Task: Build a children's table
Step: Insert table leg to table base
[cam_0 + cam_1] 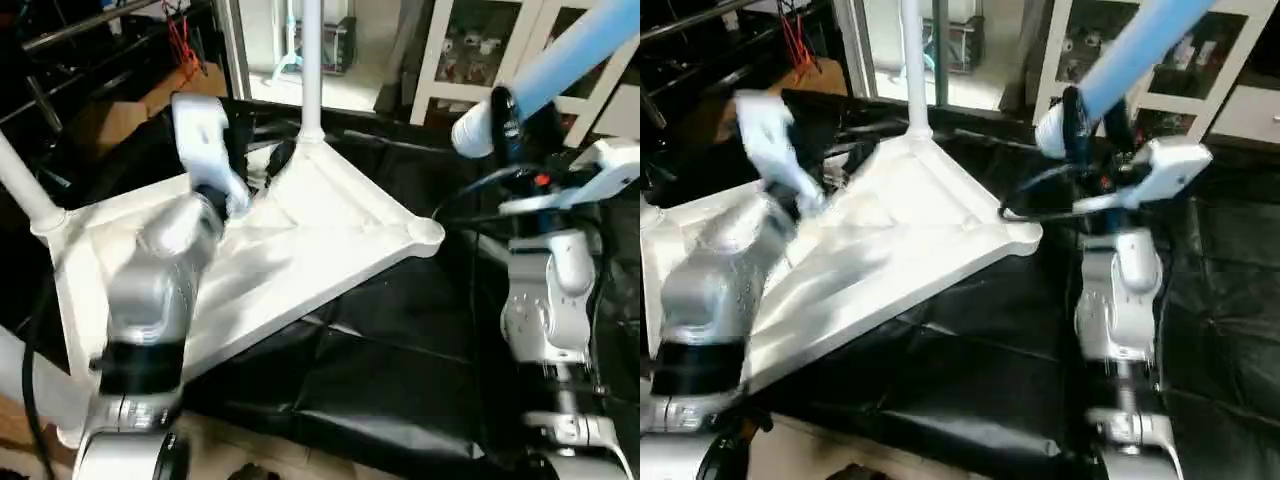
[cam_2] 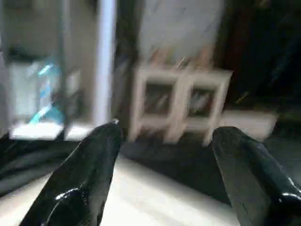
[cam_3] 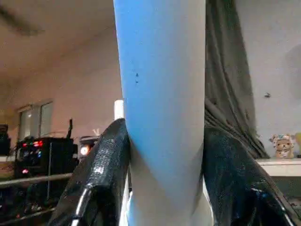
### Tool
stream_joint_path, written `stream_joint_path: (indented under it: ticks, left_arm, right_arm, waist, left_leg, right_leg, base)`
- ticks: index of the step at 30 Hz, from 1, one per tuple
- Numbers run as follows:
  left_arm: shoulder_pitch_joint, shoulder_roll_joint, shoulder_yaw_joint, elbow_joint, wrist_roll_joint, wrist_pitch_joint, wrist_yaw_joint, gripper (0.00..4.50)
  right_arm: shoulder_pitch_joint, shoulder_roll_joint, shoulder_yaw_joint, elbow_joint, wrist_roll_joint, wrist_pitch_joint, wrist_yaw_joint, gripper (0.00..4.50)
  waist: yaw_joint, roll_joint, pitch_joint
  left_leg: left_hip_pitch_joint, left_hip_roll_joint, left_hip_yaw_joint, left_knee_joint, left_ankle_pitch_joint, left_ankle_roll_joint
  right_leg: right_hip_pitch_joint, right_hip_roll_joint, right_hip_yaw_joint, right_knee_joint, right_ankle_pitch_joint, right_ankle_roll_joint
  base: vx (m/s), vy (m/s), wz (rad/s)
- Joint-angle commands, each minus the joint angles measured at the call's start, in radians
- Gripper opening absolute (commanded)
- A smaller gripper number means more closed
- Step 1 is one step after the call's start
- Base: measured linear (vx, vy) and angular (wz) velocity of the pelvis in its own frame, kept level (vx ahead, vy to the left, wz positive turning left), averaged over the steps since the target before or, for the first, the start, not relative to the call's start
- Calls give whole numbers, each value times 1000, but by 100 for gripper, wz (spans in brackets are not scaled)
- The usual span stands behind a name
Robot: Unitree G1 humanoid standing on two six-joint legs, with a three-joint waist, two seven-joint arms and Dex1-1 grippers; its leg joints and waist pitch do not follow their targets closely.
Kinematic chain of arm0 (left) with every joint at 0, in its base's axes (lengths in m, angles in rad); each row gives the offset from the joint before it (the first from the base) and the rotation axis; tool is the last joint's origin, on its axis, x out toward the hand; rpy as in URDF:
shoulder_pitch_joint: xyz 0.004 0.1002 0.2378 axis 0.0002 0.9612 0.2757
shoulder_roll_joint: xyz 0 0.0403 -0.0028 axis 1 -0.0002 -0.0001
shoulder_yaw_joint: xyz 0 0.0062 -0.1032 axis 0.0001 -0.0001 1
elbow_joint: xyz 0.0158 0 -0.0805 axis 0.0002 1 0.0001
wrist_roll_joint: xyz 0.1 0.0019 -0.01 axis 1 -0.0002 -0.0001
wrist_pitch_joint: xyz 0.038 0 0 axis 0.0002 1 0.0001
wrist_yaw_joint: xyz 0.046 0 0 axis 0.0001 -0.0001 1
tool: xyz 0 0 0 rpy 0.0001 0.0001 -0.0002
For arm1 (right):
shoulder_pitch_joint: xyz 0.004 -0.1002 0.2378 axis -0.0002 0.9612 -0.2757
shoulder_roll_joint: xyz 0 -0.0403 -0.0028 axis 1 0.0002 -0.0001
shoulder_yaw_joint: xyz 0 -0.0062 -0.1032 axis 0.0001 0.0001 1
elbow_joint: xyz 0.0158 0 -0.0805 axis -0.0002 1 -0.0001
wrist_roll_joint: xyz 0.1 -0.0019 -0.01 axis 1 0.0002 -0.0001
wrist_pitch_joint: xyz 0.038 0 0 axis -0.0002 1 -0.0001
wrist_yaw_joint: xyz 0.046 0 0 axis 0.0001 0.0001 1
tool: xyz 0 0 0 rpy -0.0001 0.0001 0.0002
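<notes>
The white tabletop [image 1: 300, 240] lies upside down on a black mat, ribbed underside up. One white leg [image 1: 311, 60] stands in its far corner socket, and another leg [image 1: 25, 190] rises from the left corner. The right corner socket [image 1: 427, 232] holds nothing. My left gripper [image 2: 169, 132] is open above the tabletop near the far leg, with nothing between its fingers [image 2: 89, 169]. My right gripper [image 3: 164, 129] is shut on a third leg [image 1: 580, 50], held up and slanting to the upper right, above and to the right of the bare socket.
A black mat [image 1: 400, 350] covers the floor under and to the right of the tabletop. A white cabinet with glass doors [image 1: 480, 50] stands at the back right. Dark racks and cables [image 1: 90, 60] crowd the back left. A black cable [image 1: 470, 195] loops off my right wrist.
</notes>
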Motion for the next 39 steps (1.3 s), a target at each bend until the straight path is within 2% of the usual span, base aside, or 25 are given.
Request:
stream_joint_path:
  ticks: [1,2,5,6,7,9,11,13,14,17,18,19,22,23,24,28,29,31,32,35,36,38,39]
  left_arm:
    - [-47,46,-40,-66,-59,-28,-171,385]
    - [-70,92,-113,-94,-63,-20,-293,388]
    - [-77,109,-155,-108,-70,2,-358,425]
    - [-77,109,-155,-108,-70,2,-358,428]
    - [-99,75,-163,-103,-126,53,-377,434]
    - [-128,23,-164,-78,-163,84,-368,443]
    - [-128,23,-164,-78,-163,84,-368,450]
    - [-147,-1,-163,-43,-162,79,-348,450]
    - [-166,-12,-158,-6,-161,70,-336,450]
    - [-184,-23,-144,22,-170,71,-320,450]
    - [-202,-38,-117,41,-199,82,-311,450]
    - [-218,-52,-87,53,-235,100,-301,450]
    - [-232,-66,-57,58,-273,122,-294,450]
    - [-237,-66,-51,60,-277,123,-290,450]
    - [-237,-66,-51,60,-277,123,-290,450]
    - [-256,-69,-30,68,-284,95,-285,450]
    - [-275,-70,-3,75,-318,81,-296,450]
    - [-285,-70,19,80,-342,78,-297,423]
    - [-286,-68,25,83,-348,89,-292,416]
    - [-286,-59,31,92,-341,97,-290,402]
    - [-286,-58,32,93,-339,97,-289,377]
    - [-284,-61,41,101,-337,85,-281,373]
    - [-282,-63,43,105,-334,72,-276,369]
  right_arm:
    - [9,-16,18,-31,-29,49,19,189]
    - [12,-33,41,-23,-65,81,23,189]
    - [12,-42,59,-22,-89,105,16,189]
    - [12,-42,59,-22,-89,105,16,189]
    - [11,-51,92,-29,-117,123,12,189]
    - [7,-58,124,-31,-157,142,4,189]
    - [7,-58,124,-31,-157,142,4,189]
    - [3,-62,140,-31,-187,142,6,189]
    - [1,-65,151,-37,-211,143,7,189]
    - [0,-71,160,-46,-231,136,12,189]
    - [0,-78,171,-54,-255,130,15,189]
    - [1,-86,182,-60,-274,122,16,189]
    - [3,-95,193,-65,-290,115,14,189]
    - [5,-98,199,-63,-301,110,13,189]
    - [5,-98,199,-63,-301,110,13,189]
    - [10,-107,207,-51,-332,97,9,189]
    - [13,-113,207,-39,-349,90,5,189]
    - [14,-118,207,-35,-363,89,-1,189]
    - [15,-118,207,-37,-367,91,-4,189]
    - [16,-120,209,-39,-372,93,-9,189]
    - [16,-120,209,-39,-373,93,-9,189]
    - [16,-121,212,-39,-376,93,-7,189]
    - [15,-122,214,-36,-384,91,-4,189]
  waist:
    - [-1,-13,-73]
    - [2,-8,-73]
    - [-2,-6,-72]
    - [-2,-9,-71]
    - [-4,-9,-71]
    - [-3,-12,-72]
    - [-1,-12,-73]
    - [-3,-14,-71]
    - [-3,-11,-72]
    - [-4,-13,-72]
    - [-4,-10,-72]
    - [-4,-12,-73]
    - [-3,-14,-73]
    - [-2,-8,-73]
    - [-3,-11,-72]
    - [-1,-11,-71]
    - [0,-11,-71]
    - [0,-12,-71]
    - [-1,-8,-71]
    - [-2,-12,-70]
    - [-1,-10,-70]
    - [-2,-10,-71]
    - [-2,-15,-70]
  left_leg:
    - [26,31,-16,-83,-153,15]
    - [27,30,-17,-84,-137,21]
    - [27,31,-15,-83,-111,19]
    - [25,30,-13,-82,-104,24]
    - [25,28,-11,-81,-101,26]
    - [25,28,-9,-80,-96,24]
    - [25,29,-10,-79,-90,26]
    - [24,29,-11,-80,-97,31]
    - [27,29,-11,-79,-99,29]
    - [25,27,-11,-79,-97,28]
    - [24,28,-13,-79,-94,32]
    - [24,28,-12,-78,-91,31]
    - [25,28,-12,-77,-88,39]
    - [25,28,-12,-77,-90,42]
    - [24,28,-12,-77,-93,46]
    - [25,31,-12,-79,-105,44]
    - [26,30,-12,-78,-104,39]
    - [26,29,-12,-79,-104,36]
    - [26,29,-13,-79,-104,36]
    - [25,28,-12,-79,-104,44]
    - [25,28,-12,-78,-103,47]
    - [26,30,-13,-78,-100,48]
    - [26,30,-12,-79,-100,50]
  right_leg:
    - [37,-66,39,-90,13,-222]
    - [35,-67,39,-89,-5,-217]
    - [35,-64,38,-85,18,-220]
    - [37,-67,39,-86,27,-224]
    - [37,-66,40,-86,28,-227]
    - [39,-66,40,-87,27,-234]
    - [41,-66,40,-88,28,-236]
    - [40,-64,40,-89,26,-230]
    - [40,-63,40,-90,25,-229]
    - [42,-62,40,-91,29,-227]
    - [43,-63,40,-89,37,-229]
    - [44,-63,40,-90,47,-232]
    - [45,-63,39,-87,65,-242]
    - [44,-63,39,-87,63,-245]
    - [44,-63,39,-89,60,-245]
    - [42,-63,39,-91,34,-243]
    - [43,-63,39,-91,35,-244]
    - [44,-62,40,-90,40,-246]
    - [44,-62,39,-90,49,-248]
    - [45,-62,40,-90,56,-248]
    - [45,-63,40,-91,52,-248]
    - [45,-63,39,-89,60,-250]
    - [45,-62,40,-90,60,-250]
  base:
    - [0,0,0]
    - [0,0,0]
    - [0,0,0]
    - [0,0,0]
    - [0,0,0]
    - [0,0,0]
    - [0,0,0]
    - [0,0,0]
    - [0,0,0]
    - [0,0,0]
    - [0,0,0]
    - [0,0,0]
    - [0,0,0]
    - [0,0,0]
    - [0,0,0]
    - [0,0,0]
    - [0,0,0]
    - [0,0,0]
    - [0,0,0]
    - [0,0,0]
    - [0,0,0]
    - [0,0,0]
    - [0,0,0]
